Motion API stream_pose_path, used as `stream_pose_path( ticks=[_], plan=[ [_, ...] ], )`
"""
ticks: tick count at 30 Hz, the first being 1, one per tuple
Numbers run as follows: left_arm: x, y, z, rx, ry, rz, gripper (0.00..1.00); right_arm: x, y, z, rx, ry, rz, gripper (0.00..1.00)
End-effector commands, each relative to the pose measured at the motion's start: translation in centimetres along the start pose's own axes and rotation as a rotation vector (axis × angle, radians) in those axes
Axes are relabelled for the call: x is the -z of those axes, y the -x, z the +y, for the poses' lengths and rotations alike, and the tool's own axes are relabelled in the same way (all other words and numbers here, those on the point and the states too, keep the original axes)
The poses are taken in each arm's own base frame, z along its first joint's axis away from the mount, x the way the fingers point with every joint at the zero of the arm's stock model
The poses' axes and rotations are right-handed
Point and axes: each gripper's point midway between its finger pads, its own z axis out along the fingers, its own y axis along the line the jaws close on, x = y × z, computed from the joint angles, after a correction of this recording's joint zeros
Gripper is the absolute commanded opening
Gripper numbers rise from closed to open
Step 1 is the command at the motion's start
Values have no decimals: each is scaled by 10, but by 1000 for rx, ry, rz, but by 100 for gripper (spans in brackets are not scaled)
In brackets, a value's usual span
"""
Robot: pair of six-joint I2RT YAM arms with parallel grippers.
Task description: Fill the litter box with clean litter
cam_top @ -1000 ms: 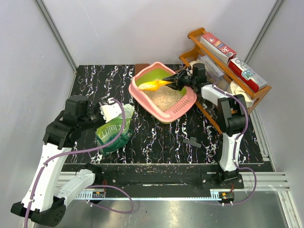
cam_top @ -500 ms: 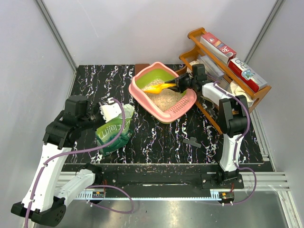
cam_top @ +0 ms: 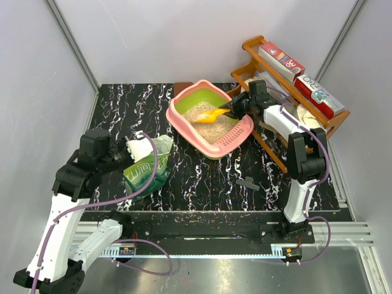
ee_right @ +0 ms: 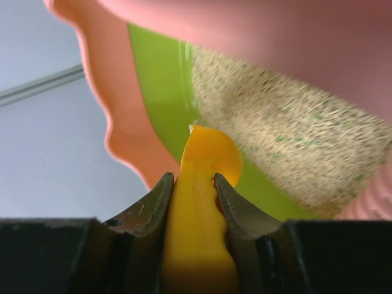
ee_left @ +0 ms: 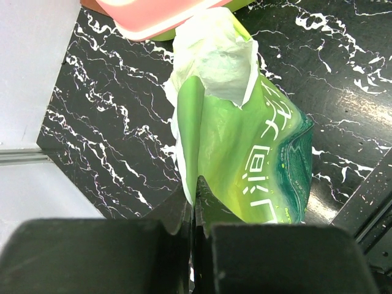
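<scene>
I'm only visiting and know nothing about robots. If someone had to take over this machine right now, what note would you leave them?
Left fingers: shut, pinching an edge of the green bag. The bag is held up beside the litter box, with its torn top open.
Right fingers: shut on the handle of the yellow scoop, whose bowl is low inside the box.
Done: litter covers much of the box's floor.
Left: probably level it with the scoop, add more from the bag if it looks thin, then set both down.
</scene>
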Motion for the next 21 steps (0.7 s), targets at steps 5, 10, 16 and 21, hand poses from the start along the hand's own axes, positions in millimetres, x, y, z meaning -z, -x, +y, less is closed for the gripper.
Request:
stream_pose_path(
  ticks=[5, 10, 16, 21],
  plan=[
    [14, 22, 14, -12, 96, -119, 2, 26, 34, -2, 196, -140, -287, 0],
    [18, 24, 12, -6, 101, -137, 2, 35, 27, 20, 370, -178, -390, 0],
    [24, 29, 10, -10, 106, -168, 3, 49, 10, 48, 686, -193, -485, 0],
    [31, 37, 8, 6, 121, -213, 4, 66, 9, 68, 928, -166, -521, 0]
  ],
)
